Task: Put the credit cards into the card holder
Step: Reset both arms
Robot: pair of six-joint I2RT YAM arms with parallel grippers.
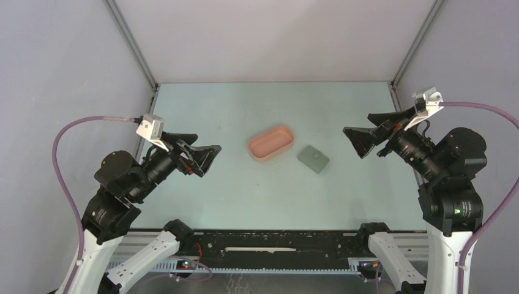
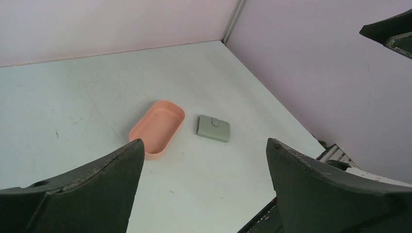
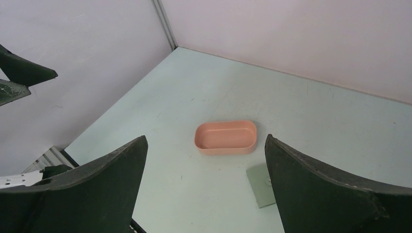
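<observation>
While both arms hang above the desk [image 1: 245,196], left end effector [image 1: 208,161] and right end effector [image 1: 357,143] gape wide, holding nothing; closed card holder [image 1: 313,158] lies just beside pink tray [image 1: 271,142], mid-desk.

Left claw [image 1: 207,160] jaws spread wide, right claw [image 1: 357,143] the same, both raised, pointing inward, empty

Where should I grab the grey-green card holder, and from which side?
Probably from above with the right pincer, across the narrower width of the card holder: it lies flat and closed, a short end faces the pink tray, both long edges free.
</observation>
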